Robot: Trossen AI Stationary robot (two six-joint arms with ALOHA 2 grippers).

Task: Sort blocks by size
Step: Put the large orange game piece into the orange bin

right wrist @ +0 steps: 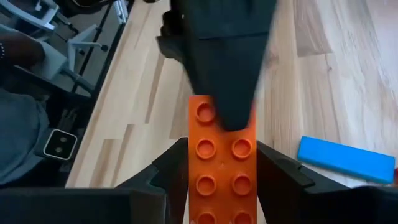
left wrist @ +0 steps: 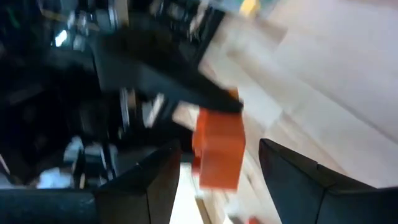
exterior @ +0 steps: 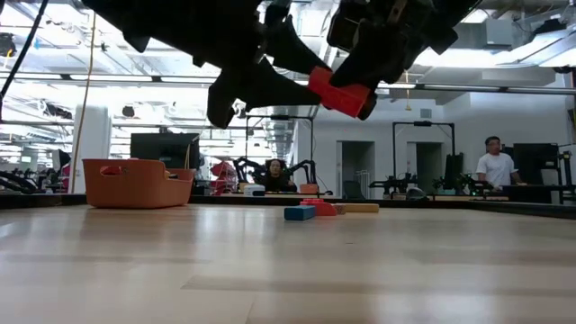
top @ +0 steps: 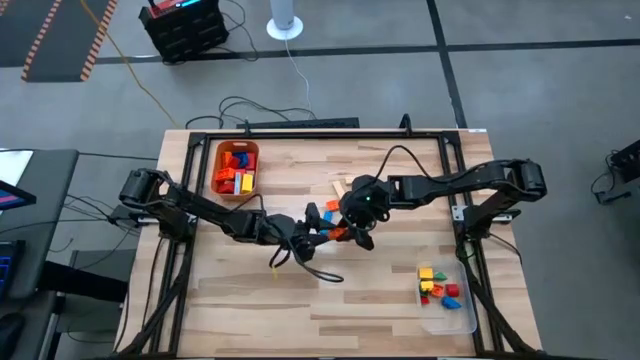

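- i read the sort as well under way: the orange bin (top: pixel 236 168) at the far left of the surface (top: pixel 380 290) already holds a heap of red, orange and yellow blocks, and the clear tray (top: pixel 447 300) at the near right corner holds several small ones.
- left to do, as far as i can see: a blue block (exterior: pixel 300 213), a red piece and a tan block (exterior: pixel 357 208) lie loose near the middle of the surface, plus the block in the air.
- that one is a long orange block (right wrist: pixel 222 168), held well above the surface at the middle, where both arms meet.
- the right gripper (right wrist: pixel 222 180) is grasping it, a finger pressed on each long side.
- the left gripper (left wrist: pixel 219 168) faces the block's end with its fingers spread apart; one finger lies over the studs at the block's far end, so it looks like a handover or a joint hold, and i can't tell which.
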